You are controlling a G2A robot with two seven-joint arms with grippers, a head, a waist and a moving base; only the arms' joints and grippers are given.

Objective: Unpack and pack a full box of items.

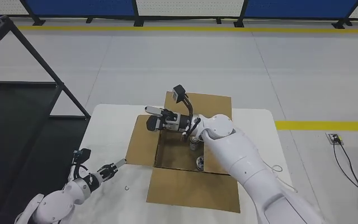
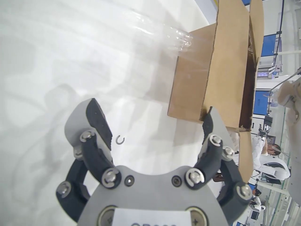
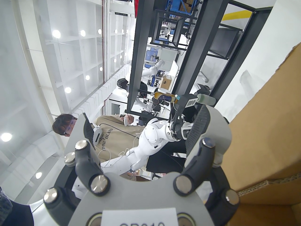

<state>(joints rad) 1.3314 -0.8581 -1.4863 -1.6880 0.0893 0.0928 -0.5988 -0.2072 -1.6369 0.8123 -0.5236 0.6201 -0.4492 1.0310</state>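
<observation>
The corrugated cardboard box [image 1: 193, 190] is set, flaps open, on the smooth white table [image 1: 112, 129]; its contents [image 1: 199, 162] are largely hidden under the right arm [image 1: 235, 151]. The left gripper [image 2: 152, 116] and right gripper [image 3: 145, 116] are spread wide, empty.

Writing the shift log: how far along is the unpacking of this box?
Done: the cardboard box stands with its flaps open. In hand: nothing; the left gripper, jaws open, is beside a flap corner, the right gripper, jaws open, over a side flap. Left: items sit inside, so unpacking and repacking both seem ahead.
</observation>
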